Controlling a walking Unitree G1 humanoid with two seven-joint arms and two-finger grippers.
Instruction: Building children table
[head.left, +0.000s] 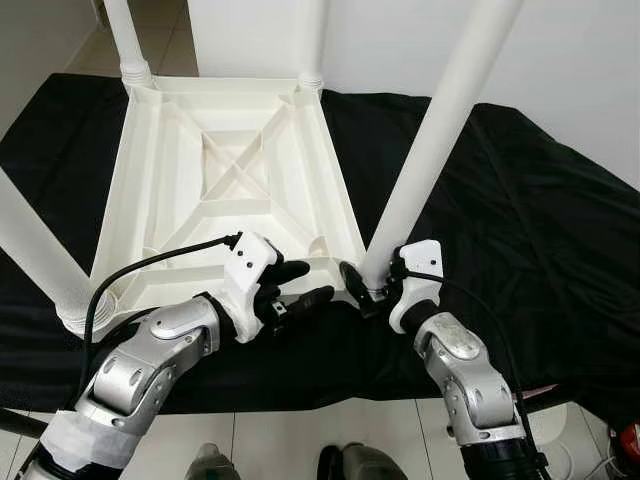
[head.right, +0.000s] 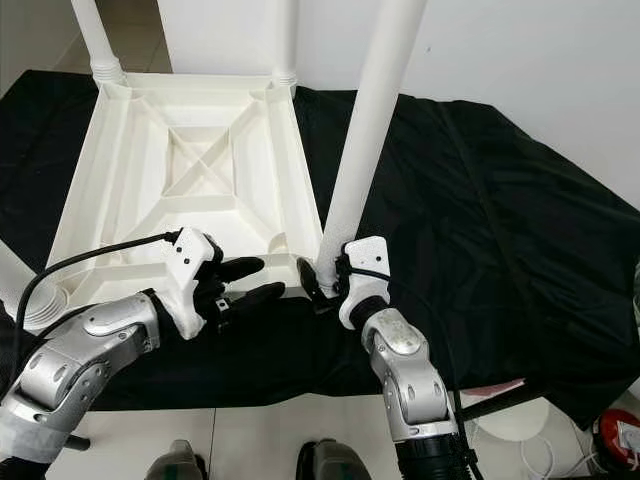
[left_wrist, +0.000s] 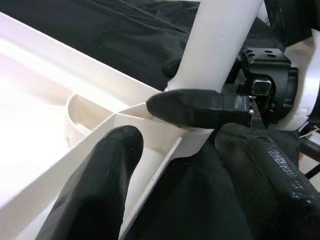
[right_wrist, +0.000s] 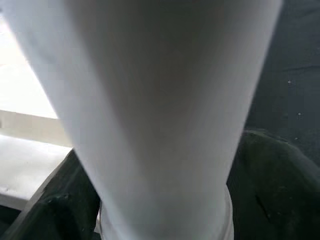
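bright, even light | sharp head views | wrist close-ups blurred | white plastic glare

Super close up here: a fat white table leg (right_wrist: 150, 115) takes up most of the frame, running from the top down to the bottom edge and going out of focus because it's so near the lens. Near its lower end there's what looks like a slightly wider collar or base ring, though the blur makes that hard to call. Off to one side sits a bright white ledge of the table underside (right_wrist: 25, 155), washed out by the light. Black cloth (right_wrist: 280, 165) lies behind, and the black gripper fingers sit on both sides of the leg's base.
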